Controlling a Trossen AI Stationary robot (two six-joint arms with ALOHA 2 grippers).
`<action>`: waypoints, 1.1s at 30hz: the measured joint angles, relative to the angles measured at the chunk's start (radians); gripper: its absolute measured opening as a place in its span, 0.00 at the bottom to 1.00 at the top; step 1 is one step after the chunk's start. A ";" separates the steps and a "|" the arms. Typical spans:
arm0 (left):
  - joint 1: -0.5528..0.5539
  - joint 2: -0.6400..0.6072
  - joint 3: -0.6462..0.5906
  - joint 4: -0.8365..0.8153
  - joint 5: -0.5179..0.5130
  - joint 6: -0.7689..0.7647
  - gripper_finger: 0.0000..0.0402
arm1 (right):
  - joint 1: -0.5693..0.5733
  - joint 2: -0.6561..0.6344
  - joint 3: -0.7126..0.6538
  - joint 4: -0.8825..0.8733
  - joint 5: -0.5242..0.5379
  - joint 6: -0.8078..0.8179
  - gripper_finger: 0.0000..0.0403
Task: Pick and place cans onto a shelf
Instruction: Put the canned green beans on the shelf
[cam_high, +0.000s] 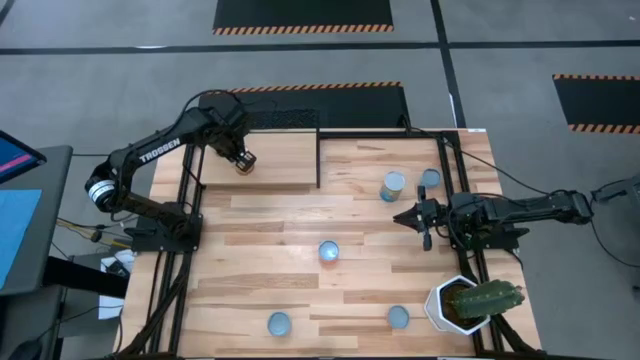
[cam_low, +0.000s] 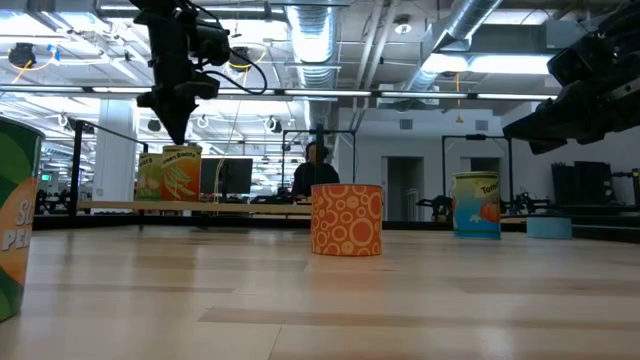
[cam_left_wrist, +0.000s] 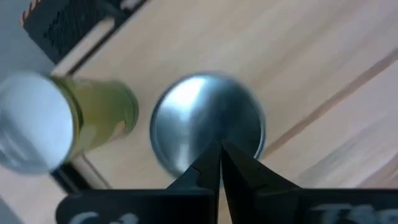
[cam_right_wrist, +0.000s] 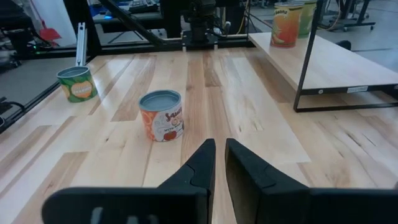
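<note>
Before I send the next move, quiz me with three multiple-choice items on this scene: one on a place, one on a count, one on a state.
1. Where is the left gripper?
A. Over the shelf
B. Over the cactus pot
C. Over the can at the table's centre

2. In the high view, how many cans stand on the planked tabletop, off the shelf?
A. Three
B. Five
C. Seven

3. How are the left gripper's fingers?
A. Spread wide
B. Shut, with nothing between them
C. Clamped round a can's side

Key:
1 A: the high view shows it above the pale board.
2 B: two stand near the right arm, one at the centre and two along the near edge.
3 B: the left wrist view shows the tips meeting above the silver-topped can.
</note>
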 joint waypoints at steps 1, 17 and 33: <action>0.000 0.000 0.000 -0.016 -0.011 0.000 0.00 | 0.000 0.000 0.000 0.000 0.000 0.000 0.15; 0.000 0.002 0.000 0.009 -0.019 -0.009 0.00 | 0.000 0.000 0.000 0.000 -0.003 0.002 0.15; -0.021 0.068 0.004 -0.052 -0.075 0.010 0.00 | 0.000 0.000 0.000 -0.004 -0.026 0.011 0.15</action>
